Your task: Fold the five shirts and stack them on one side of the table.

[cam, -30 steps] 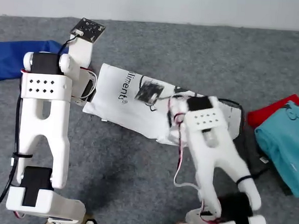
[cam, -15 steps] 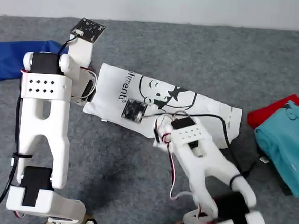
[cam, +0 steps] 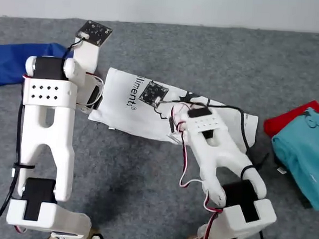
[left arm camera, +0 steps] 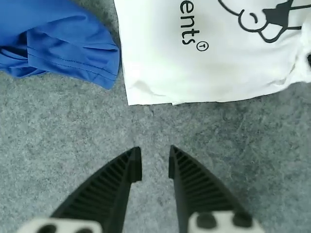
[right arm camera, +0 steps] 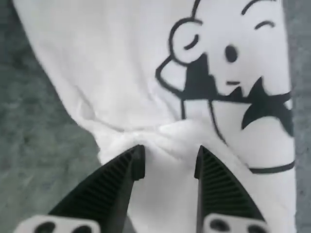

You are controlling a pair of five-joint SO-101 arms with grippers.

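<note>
My left gripper (left arm camera: 154,162) hangs over bare grey worktop (left arm camera: 58,126) with its jaws a narrow gap apart and nothing between them. Just ahead of it lies the near hem of the white shirt (left arm camera: 204,63), and the blue shirt (left arm camera: 53,43) sits crumpled beside that, touching its corner. The white shirt carries a line of black lettering that ends in a small circled mark, next to a black line drawing of a cartoon face.

My right gripper (right arm camera: 168,162) is over the white shirt, jaws moderately apart, with a raised ridge of white cloth at the tips; it is not clamped on anything. The red shirt (cam: 292,118) and teal shirt (cam: 309,156) lie together at the far right edge.
</note>
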